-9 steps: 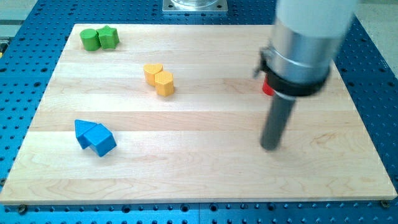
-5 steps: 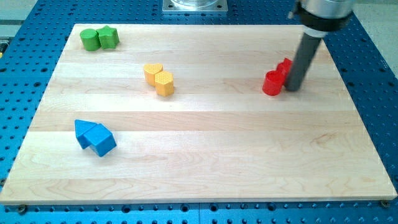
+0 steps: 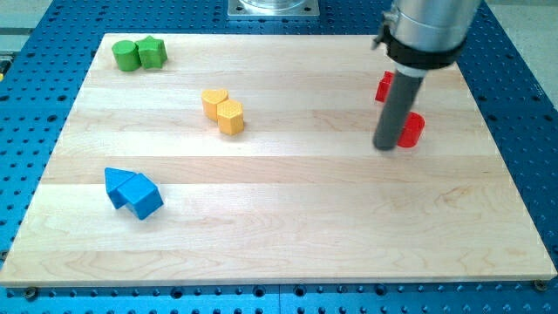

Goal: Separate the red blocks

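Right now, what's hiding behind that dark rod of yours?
Two red blocks. One red block peeks out on the view's left, mostly covered; the red cylinder shows to the right of my tip. Whether they touch is hidden.

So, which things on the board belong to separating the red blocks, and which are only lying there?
Part of the job:
- upper red block
- lower red block
- my tip, at the lower one's left

Just lying about:
- green blocks
- yellow blocks
- blue blocks
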Action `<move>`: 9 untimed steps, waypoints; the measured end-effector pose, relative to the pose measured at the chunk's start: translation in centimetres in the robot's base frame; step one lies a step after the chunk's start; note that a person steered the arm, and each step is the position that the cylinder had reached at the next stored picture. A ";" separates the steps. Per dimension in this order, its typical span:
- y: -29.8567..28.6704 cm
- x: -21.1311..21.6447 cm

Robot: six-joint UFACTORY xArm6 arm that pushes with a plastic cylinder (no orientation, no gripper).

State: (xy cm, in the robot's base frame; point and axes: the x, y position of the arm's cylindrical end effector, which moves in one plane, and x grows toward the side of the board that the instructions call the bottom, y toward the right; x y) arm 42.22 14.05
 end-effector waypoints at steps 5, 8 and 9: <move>2.2 3.5; 0.1 -4.1; 5.1 -4.8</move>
State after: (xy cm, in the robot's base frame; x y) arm 37.38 19.17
